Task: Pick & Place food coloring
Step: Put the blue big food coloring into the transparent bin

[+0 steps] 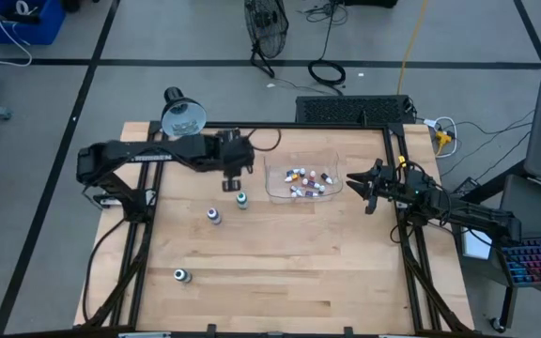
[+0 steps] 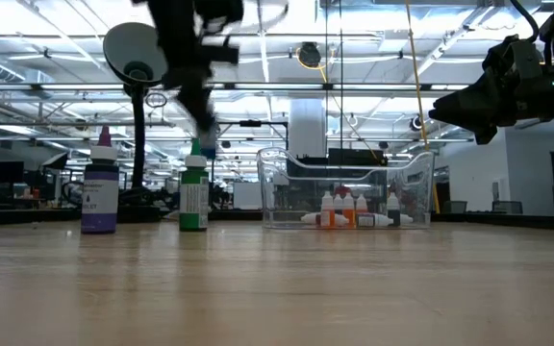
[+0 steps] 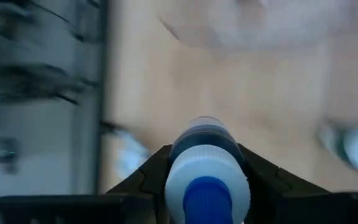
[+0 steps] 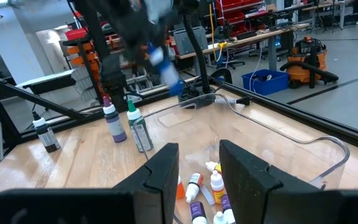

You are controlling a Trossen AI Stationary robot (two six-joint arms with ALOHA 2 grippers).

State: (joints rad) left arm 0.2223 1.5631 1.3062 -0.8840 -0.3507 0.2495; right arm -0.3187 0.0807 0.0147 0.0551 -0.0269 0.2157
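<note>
My left gripper (image 1: 236, 177) hangs over the table left of the clear tray (image 1: 275, 191) and is shut on a dark food coloring bottle (image 3: 207, 177) that has a white collar and a blue cap. The same bottle shows blurred in the right wrist view (image 4: 165, 70). A green-topped bottle (image 1: 242, 199) and a purple-topped one (image 1: 214, 215) stand upright on the wood just below it. A third bottle (image 1: 182, 275) sits nearer the near-left corner. Several tiny bottles (image 1: 306, 181) lie in the tray. My right gripper (image 1: 364, 184) is open, in the air at the tray's right side. My left gripper pinches the blue-capped bottle between its two fingers (image 3: 157, 165), which sit on either side of the dark body just behind the white collar (image 3: 207, 163). The bottle is lifted clear of the table and tilted, seen from the right wrist view.
A round desk lamp (image 1: 181, 115) stands at the far-left corner. Black frame rails (image 1: 397, 216) run along the table's left, far and right sides. Bare wood (image 1: 299, 272) fills the near half. The room beyond holds benches and cables.
</note>
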